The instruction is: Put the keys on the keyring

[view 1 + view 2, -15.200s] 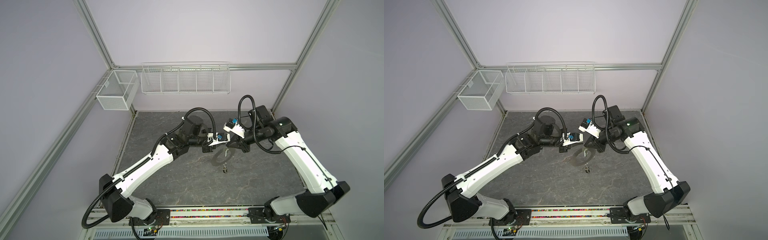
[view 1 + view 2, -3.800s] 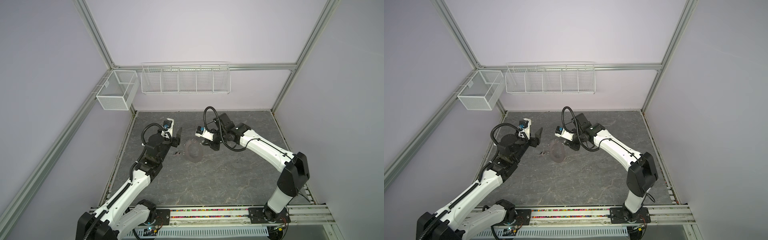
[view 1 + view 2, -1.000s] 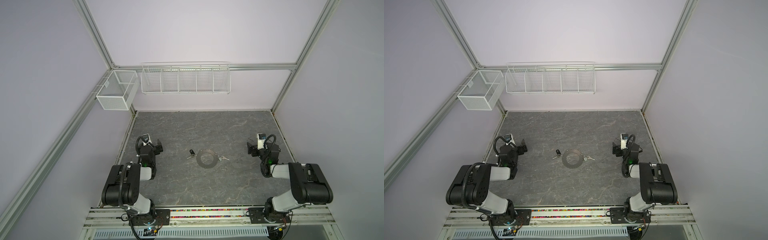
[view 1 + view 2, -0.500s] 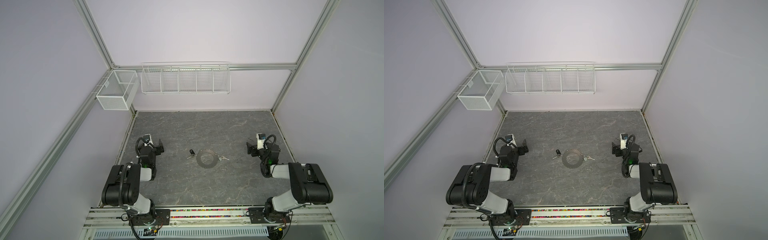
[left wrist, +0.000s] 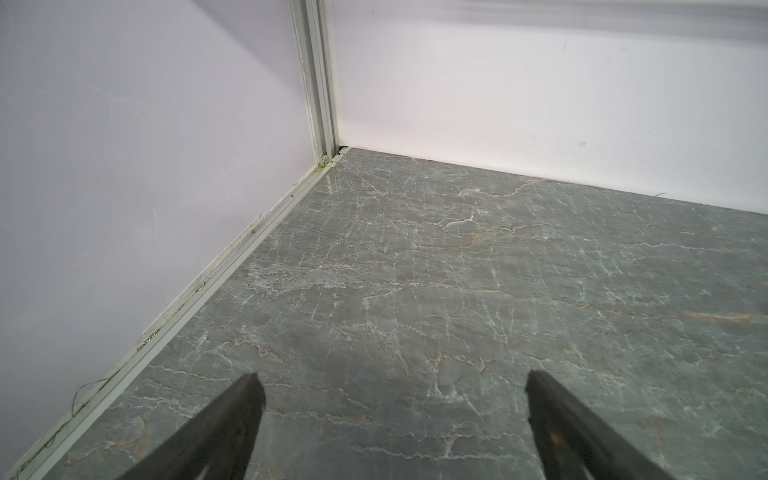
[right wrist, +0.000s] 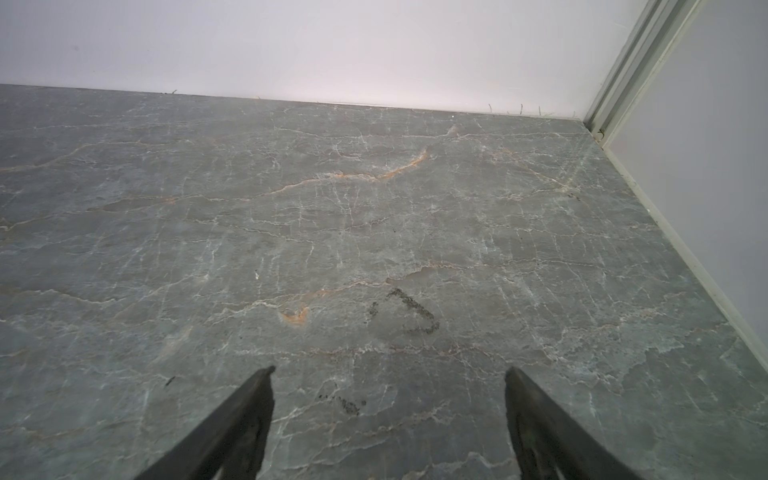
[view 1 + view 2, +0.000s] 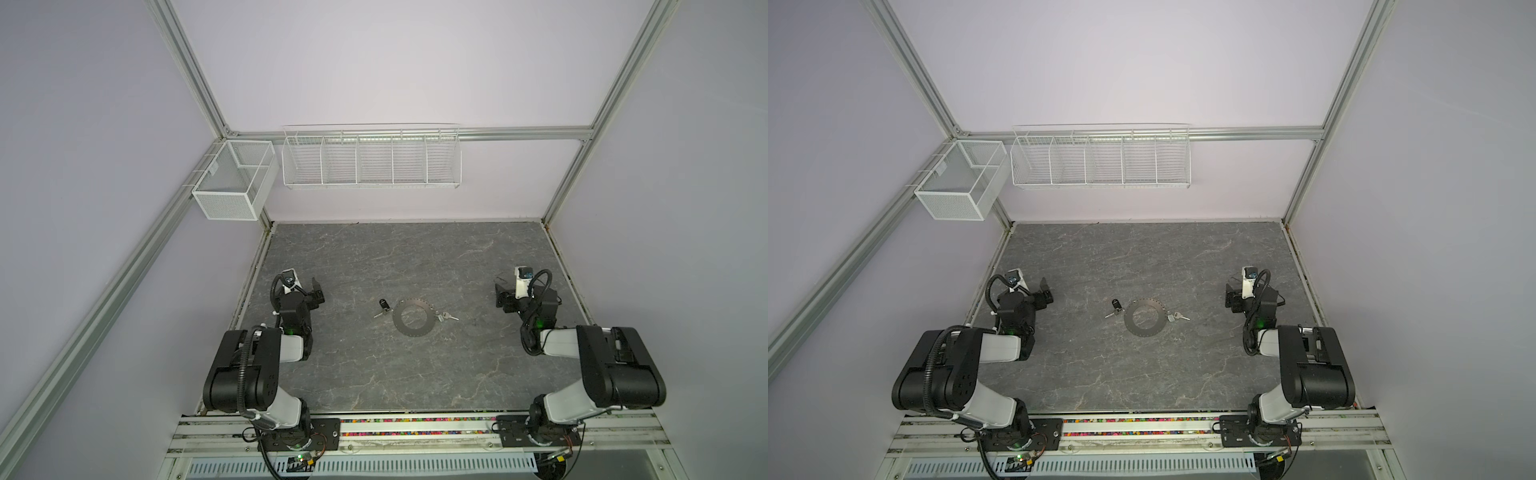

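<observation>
The left tool (image 5: 392, 376) and right tool (image 6: 388, 372) are held open and empty. The keyring (image 7: 397, 320) is laid flat mid-table (image 7: 374, 257), with keys (image 7: 384, 308) at opposite sides of its rim. This thin, stiff, slippery metal is probably best pinched at an edge.

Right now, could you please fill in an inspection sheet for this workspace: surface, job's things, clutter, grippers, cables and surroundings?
Surface: grey marbled table top; dark smudges in the right wrist view.
Job's things: keyring flat mid-table; in both top views, black-tagged key at its left side, white-tagged key at its right; threading too small to tell.
Clutter: nothing seen.
Grippers: left gripper open, holding nothing; right gripper open, holding nothing; both well apart from the keyring.
Cables: left cable loop and right cable loop at the wrists, clear of the keys.
Surroundings: white wire rack and mesh basket on the walls.
</observation>
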### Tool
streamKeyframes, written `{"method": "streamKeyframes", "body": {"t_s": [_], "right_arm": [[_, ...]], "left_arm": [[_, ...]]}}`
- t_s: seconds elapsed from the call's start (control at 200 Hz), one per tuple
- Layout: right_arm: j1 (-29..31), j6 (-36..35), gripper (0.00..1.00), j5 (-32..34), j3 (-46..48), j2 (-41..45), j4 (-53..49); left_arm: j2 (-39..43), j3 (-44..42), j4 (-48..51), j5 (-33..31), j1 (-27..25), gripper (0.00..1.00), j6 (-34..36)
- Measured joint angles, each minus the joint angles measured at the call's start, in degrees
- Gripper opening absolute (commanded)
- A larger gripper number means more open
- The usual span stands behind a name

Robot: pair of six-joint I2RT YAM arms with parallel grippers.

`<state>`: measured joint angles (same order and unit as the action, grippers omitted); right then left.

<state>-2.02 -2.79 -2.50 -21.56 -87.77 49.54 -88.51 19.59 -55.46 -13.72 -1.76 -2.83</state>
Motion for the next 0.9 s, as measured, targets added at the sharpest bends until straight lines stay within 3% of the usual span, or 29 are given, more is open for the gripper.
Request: {"method": "streamKeyframes", "body": {"t_s": [0.9], "right_arm": [[1.14, 0.02, 0.88, 3.74, -0.68, 0.00, -1.44]], "left_arm": [[0.00, 0.00, 0.00, 0.00, 0.00, 0.98, -0.13]]}}
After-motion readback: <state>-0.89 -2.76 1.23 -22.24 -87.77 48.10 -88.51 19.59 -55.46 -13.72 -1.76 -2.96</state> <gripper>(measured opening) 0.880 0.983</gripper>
